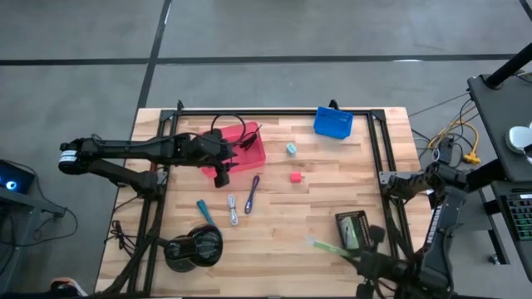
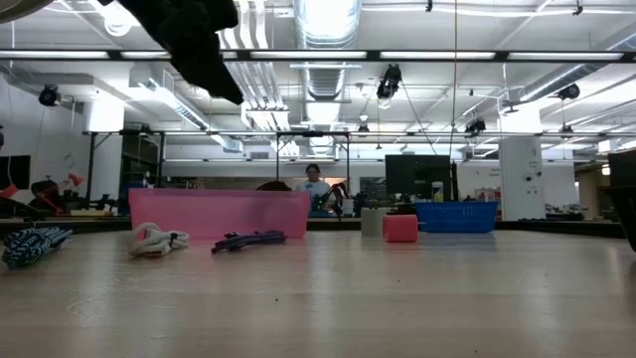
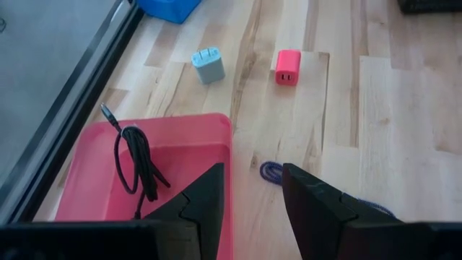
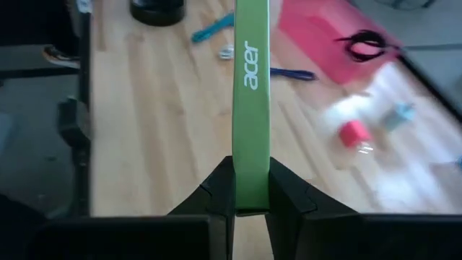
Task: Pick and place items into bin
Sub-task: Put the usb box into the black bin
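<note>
My right gripper [image 4: 250, 170] is shut on a narrow green item marked "acer" [image 4: 250, 65], held over the table's near right part [image 1: 326, 245]. My left gripper [image 3: 253, 206] stands open above the pink bin [image 1: 237, 151], with nothing between its fingers. A black coiled cable [image 3: 136, 165] lies inside the bin. On the wood rest a pale teal cube [image 1: 291, 149], a pink cube [image 1: 295, 177], a purple cord [image 1: 252, 193], a grey cord [image 1: 233, 208] and a teal cord [image 1: 204, 212]. My right gripper pinches the green item's near end [image 4: 250, 184] between its two fingers, one on each flat side. The item runs straight on ahead of the fingertips, in line with the fingers. It is lifted clear of the table.
A blue bin [image 1: 332, 123] stands at the far edge, right of centre. A big black round object [image 1: 194, 247] sits near the front left. Black frame rails [image 1: 384, 158] run along the table's sides. Bare wood lies between the cords and my right arm.
</note>
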Robot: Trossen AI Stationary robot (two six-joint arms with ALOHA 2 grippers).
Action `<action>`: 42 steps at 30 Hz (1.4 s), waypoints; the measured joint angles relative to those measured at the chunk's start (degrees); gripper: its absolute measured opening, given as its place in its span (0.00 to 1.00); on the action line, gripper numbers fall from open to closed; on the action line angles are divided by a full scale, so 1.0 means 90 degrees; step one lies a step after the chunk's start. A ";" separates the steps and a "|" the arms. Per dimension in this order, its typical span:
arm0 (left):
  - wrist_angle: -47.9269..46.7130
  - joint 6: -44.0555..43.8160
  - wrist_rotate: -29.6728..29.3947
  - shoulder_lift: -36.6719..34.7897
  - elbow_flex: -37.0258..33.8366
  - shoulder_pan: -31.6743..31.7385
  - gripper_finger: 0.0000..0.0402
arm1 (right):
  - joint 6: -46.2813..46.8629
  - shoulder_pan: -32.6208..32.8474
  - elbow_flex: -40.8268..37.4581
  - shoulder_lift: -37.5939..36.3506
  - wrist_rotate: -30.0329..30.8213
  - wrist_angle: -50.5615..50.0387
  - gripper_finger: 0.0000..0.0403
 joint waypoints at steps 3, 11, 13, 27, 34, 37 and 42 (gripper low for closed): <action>0.0190 0.0002 0.0000 0.0000 0.0000 0.0000 0.31 | -0.0723 -0.0173 -0.0072 0.0000 -0.0288 0.0914 0.09; 0.0282 0.0002 0.0000 0.0000 0.0002 0.0000 0.31 | -0.2369 -0.0699 -0.0138 -0.0002 -0.1718 0.2643 0.09; 0.0282 0.0002 0.0000 0.0000 0.0002 0.0000 0.31 | -0.2984 -0.0795 -0.0135 -0.0009 -0.1889 0.3024 0.09; 0.0275 0.0000 0.0000 0.0000 0.0000 0.0000 0.31 | -0.5358 -0.2070 -0.0532 -0.0371 -0.2408 0.3302 0.08; 0.0272 0.0000 0.0000 0.0000 0.0000 0.0000 0.31 | -0.5524 -0.3204 -0.1122 -0.1175 -0.3428 0.3252 0.08; 0.0269 0.0001 0.0002 0.0000 0.0000 0.0000 0.31 | -0.5431 -0.3609 -0.1565 -0.1736 -0.3647 0.3245 0.08; 0.0267 0.0002 0.0002 0.0000 -0.0011 0.0000 0.31 | -0.4495 -0.4034 -0.2585 -0.2992 -0.3726 0.3249 0.08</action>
